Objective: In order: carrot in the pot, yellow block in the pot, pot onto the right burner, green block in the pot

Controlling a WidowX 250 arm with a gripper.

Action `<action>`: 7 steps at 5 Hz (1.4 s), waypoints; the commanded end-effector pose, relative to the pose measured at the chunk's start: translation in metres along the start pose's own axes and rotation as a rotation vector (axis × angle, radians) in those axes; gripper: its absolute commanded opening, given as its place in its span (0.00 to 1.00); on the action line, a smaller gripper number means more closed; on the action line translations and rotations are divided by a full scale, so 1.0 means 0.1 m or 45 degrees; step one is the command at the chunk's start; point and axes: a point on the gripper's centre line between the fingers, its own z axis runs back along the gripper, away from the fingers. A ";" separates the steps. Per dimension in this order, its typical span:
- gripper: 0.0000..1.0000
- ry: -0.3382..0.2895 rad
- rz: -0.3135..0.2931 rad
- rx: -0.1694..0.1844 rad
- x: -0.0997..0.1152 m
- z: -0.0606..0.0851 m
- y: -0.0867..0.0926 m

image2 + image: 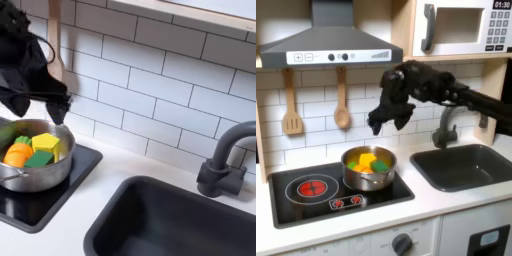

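Gripper (389,119) above pot (369,180), released, grasping nothing; carrot (18,153), yellow block (46,143), green block (40,159) inside on right burner.

My tool (384,118) is a dark blur in both exterior views, but its jaws are open. Below it, the pot (45,172) is cut by the second exterior view's left edge. Inside it, the carrot (17,153) is half buried among the blocks. In the first exterior view the contents are small but can be told apart.
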 end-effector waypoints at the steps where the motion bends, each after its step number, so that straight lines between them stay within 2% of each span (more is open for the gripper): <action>1: 1.00 -0.195 0.019 0.070 0.12 0.34 0.04; 2: 1.00 -0.309 0.067 0.087 0.14 0.44 0.13; 3: 1.00 -0.383 0.070 0.094 0.15 0.53 0.26; 5: 1.00 -0.437 0.095 0.067 0.18 0.73 0.47; 6: 0.03 -0.495 0.091 0.043 0.25 0.92 0.50; 7: 0.00 -0.524 0.108 0.043 0.29 1.00 0.59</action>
